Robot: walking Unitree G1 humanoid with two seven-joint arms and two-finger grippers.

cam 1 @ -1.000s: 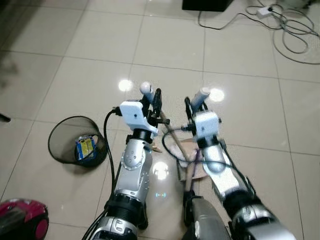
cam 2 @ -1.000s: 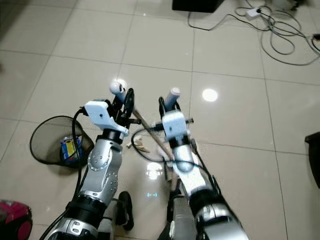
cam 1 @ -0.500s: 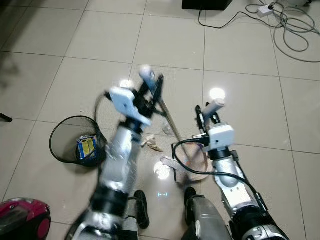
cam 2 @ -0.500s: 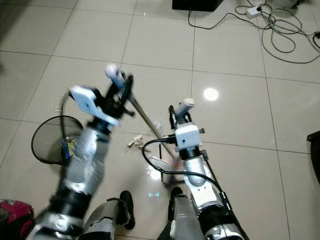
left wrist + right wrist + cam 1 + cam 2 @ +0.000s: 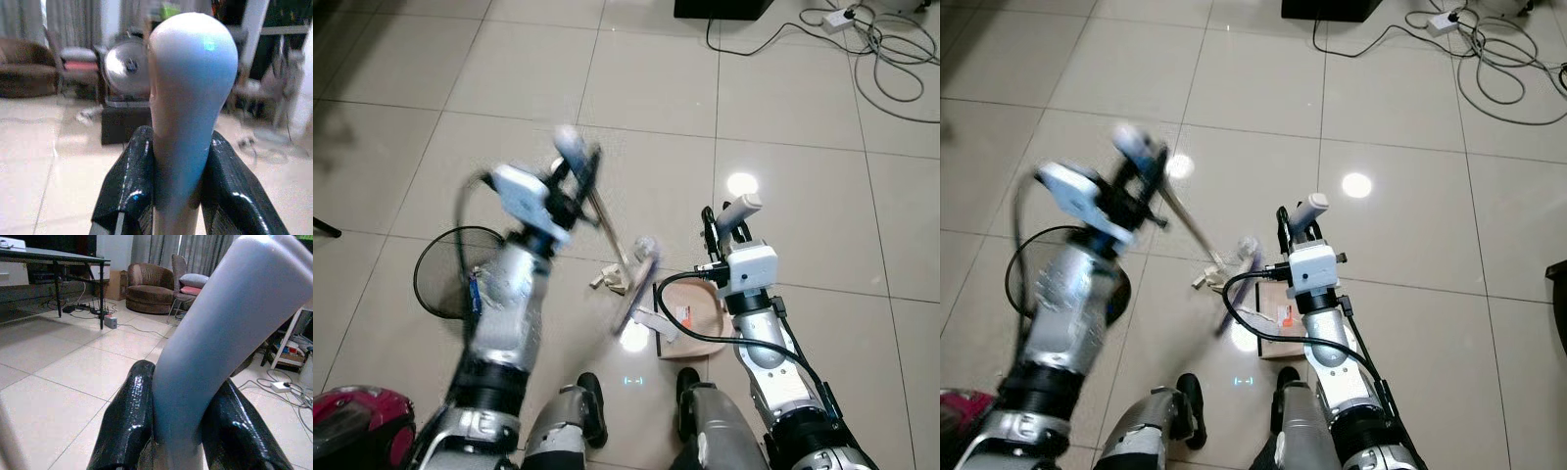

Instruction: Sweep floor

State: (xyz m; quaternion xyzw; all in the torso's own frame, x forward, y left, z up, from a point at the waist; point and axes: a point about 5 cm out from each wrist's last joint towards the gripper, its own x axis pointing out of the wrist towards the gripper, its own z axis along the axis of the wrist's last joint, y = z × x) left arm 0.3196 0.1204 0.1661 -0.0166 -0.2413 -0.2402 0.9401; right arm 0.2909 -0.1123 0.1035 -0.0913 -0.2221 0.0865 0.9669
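left fingers [image 5: 128, 186] clamped on both sides of the broom handle [image 5: 188, 98], just under its rounded top knob; high grip, probably for reach and swing. left gripper [image 5: 576, 181] blurred in the head views, so likely mid-stroke. from those fingers, shaft slanting down toward the right arm's side, broom head [image 5: 636, 279] on the floor [image 5: 783, 127], blurred, just beside the dustpan.

right fingers [image 5: 129, 421] closed around the dustpan handle [image 5: 220, 338], handle sticking up past the fingertips. right gripper [image 5: 724, 227] holding it upright so the dustpan [image 5: 690, 315] sits flat on the floor below the wrist, mouth toward the broom side, ready to catch.

paper scraps [image 5: 610, 281] on the floor between broom head and left arm, near the pan edge, not in it yet. some light debris apparently already in the pan; hard to tell what.

further out, beyond the left arm: black mesh wastebasket [image 5: 445, 274], likely the dump point. cables [image 5: 891, 59] far ahead.

judgement: sweep-in step, scraps not fully collected.
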